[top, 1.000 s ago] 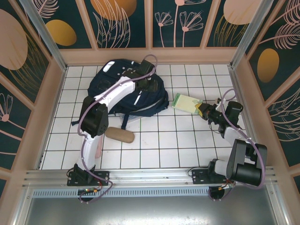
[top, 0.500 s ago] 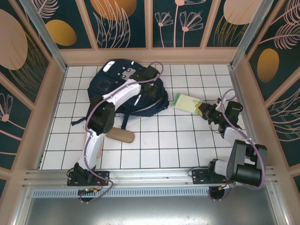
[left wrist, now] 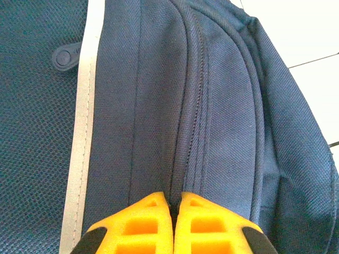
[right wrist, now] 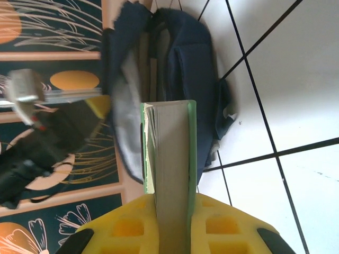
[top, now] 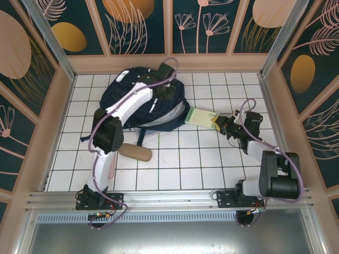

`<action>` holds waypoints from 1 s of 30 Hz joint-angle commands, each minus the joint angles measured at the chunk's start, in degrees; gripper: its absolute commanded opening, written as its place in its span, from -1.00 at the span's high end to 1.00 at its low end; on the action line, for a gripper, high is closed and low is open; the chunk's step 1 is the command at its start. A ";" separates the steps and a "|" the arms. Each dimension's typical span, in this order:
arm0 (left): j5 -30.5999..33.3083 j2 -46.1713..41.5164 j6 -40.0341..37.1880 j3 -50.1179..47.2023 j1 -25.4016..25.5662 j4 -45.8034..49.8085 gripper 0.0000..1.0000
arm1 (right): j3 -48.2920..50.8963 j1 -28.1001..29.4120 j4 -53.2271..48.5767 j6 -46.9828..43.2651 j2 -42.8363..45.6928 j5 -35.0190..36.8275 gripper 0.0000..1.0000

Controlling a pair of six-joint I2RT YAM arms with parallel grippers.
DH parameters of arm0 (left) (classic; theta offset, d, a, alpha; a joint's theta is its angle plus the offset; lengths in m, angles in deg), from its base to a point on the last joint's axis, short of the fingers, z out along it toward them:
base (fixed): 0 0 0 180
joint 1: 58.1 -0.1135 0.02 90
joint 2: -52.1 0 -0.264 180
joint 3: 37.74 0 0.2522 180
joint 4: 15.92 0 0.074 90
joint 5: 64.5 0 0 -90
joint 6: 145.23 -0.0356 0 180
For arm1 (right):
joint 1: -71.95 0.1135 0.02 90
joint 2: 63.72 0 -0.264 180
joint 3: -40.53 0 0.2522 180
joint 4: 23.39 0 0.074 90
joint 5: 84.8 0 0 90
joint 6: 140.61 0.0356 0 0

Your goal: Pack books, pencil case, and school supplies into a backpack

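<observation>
The overhead view looks steeply down from the near edge over the whole white tiled tabletop [top: 201, 159]. The left wrist view sits tight against the large navy-blue fabric backpack [left wrist: 222, 106]; the right wrist view faces it from farther off.

- Backpack [top: 139, 106] lies somewhat left of centre on the worktop [top: 201, 164].
- Left gripper [top: 168, 96] sits on top of the backpack, jaws pinched on a seam.
- Book [top: 200, 117] lies just right of the backpack, its left edge at the opening and its right end between the jaws of the right gripper [top: 218, 123].
- Pouch [top: 135, 153] lies in front of the backpack, apart from it.
</observation>
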 commanded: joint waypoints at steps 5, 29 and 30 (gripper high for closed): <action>-16.42 -9.92 4.38 2.49 -7.14 -4.68 1.00 | -7.32 7.12 12.06 5.39 -5.60 5.37 1.00; -36.40 -15.39 14.33 -0.98 -15.76 -16.93 1.00 | -62.47 27.28 11.54 19.60 -53.38 15.25 1.00; -36.37 -15.38 14.37 -1.07 -15.69 -16.85 1.00 | -65.71 27.93 9.45 19.58 -55.53 15.79 1.00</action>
